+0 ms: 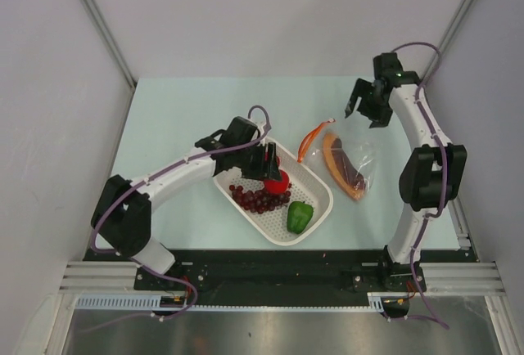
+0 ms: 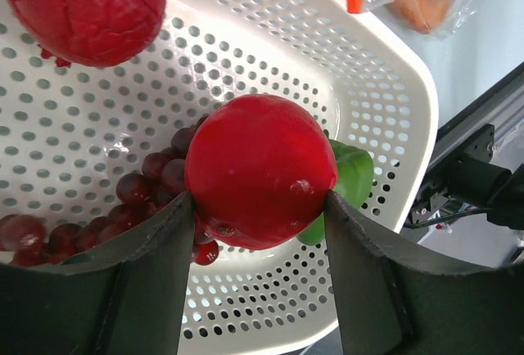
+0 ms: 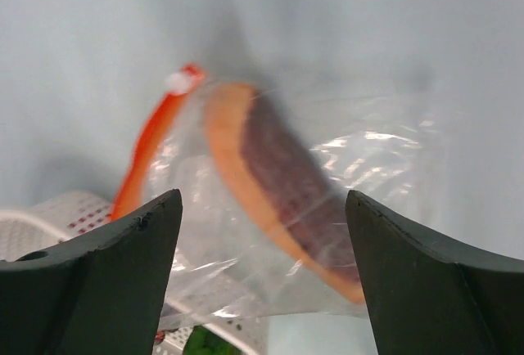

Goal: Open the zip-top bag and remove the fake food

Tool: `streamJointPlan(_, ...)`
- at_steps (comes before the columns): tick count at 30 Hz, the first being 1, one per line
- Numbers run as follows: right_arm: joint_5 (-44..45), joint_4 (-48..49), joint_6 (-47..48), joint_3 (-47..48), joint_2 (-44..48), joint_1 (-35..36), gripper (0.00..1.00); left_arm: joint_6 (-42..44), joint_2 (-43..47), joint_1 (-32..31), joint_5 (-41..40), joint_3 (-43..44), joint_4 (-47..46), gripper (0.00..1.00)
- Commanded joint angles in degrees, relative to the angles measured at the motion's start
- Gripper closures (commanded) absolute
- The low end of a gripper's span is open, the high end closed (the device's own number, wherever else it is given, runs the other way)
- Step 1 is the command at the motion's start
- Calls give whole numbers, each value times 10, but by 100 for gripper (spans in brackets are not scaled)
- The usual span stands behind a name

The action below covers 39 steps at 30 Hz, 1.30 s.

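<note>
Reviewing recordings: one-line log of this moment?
left tool shut on red fruit over basket | right tool open, clear of zip-top bag | orange piece inside

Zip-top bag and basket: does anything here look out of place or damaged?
Nothing is spilled or damaged. One thing stands out: the zip-top bag lies right of the white basket with an orange-and-brown piece still inside, while the grapes and green pepper are in the basket, and the left gripper holds the red fruit above it.
</note>
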<state>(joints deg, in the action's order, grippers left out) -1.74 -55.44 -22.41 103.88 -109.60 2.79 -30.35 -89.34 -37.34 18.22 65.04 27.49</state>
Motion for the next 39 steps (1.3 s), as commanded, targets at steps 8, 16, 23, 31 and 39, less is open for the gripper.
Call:
streamJointPlan(8, 76, -67, 16, 116, -48, 187, 13, 17, 43, -8, -2, -6, -7, 30)
streamJointPlan(16, 150, -119, 42, 172, -109, 216, 14, 33, 15, 10, 3, 40, 3, 19)
streamJointPlan(23, 158, -136, 50, 169, -116, 223, 32, 32, -5, 37, 18, 87, -8, 22)
streamJointPlan(31, 148, -131, 65, 168, -100, 221, 95, -48, -86, 58, 123, 141, -84, 31)
streamJointPlan(39, 122, -115, 64, 132, -42, 230, 100, -178, -210, 56, 237, 250, -179, 43)
